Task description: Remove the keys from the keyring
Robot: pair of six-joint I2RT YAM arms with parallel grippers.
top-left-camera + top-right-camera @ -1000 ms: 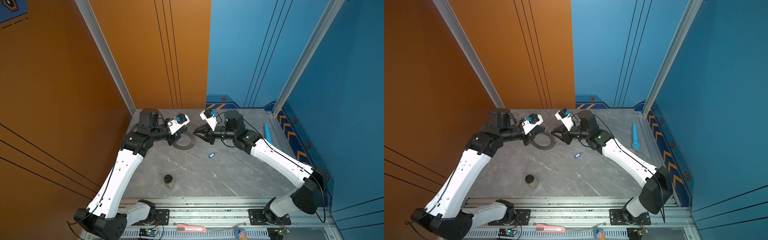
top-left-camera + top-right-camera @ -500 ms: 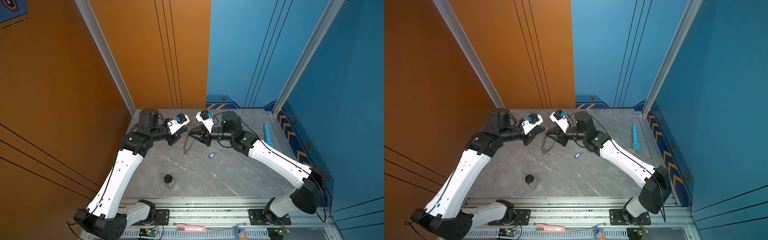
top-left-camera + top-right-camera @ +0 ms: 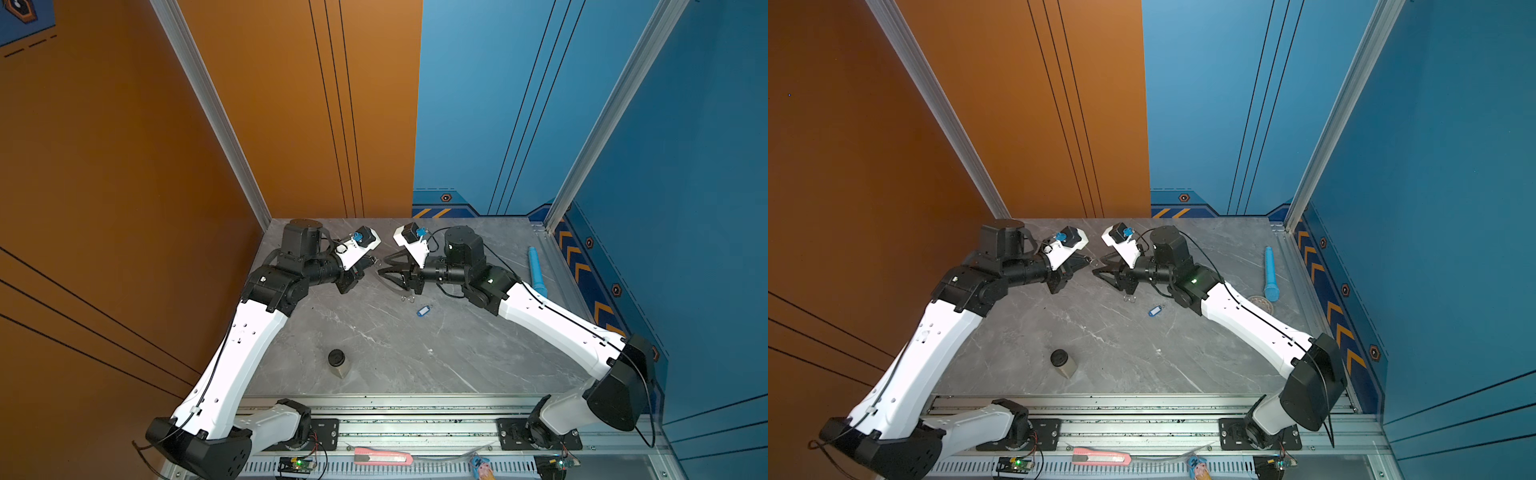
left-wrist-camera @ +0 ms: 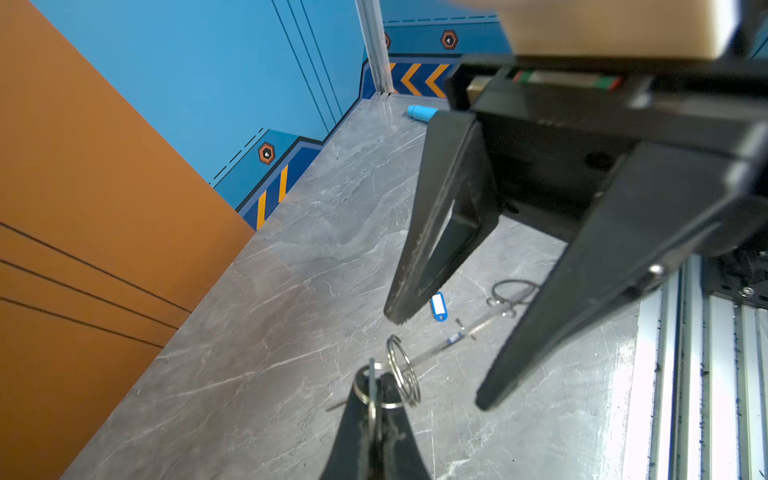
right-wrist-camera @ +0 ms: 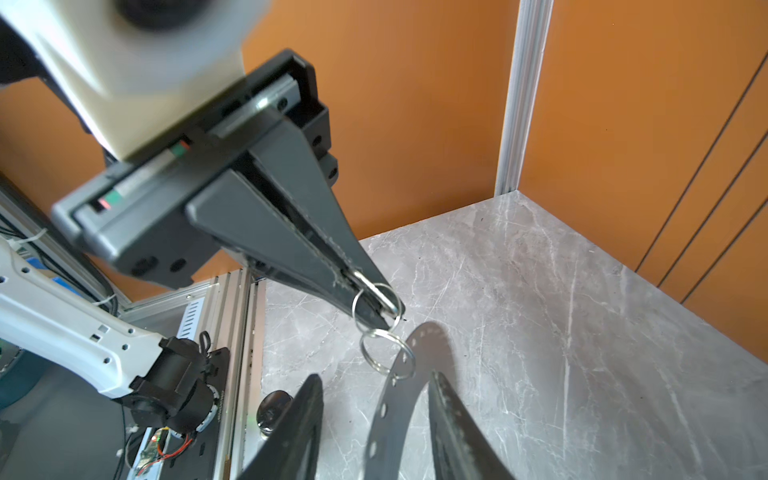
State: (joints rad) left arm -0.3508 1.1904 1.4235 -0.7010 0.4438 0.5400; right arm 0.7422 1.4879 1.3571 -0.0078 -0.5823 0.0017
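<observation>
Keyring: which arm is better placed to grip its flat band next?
Right, probably. The open right gripper straddles the keyring, while the left gripper is shut on a small wire loop linked to it.

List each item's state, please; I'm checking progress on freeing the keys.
left tool: shut on wire loop
right tool: open, astride keyring, not gripping
keyring: tipped up on edge, linked to that loop
blue key: off keyring, loose on table
jar: upright, lid on
</observation>
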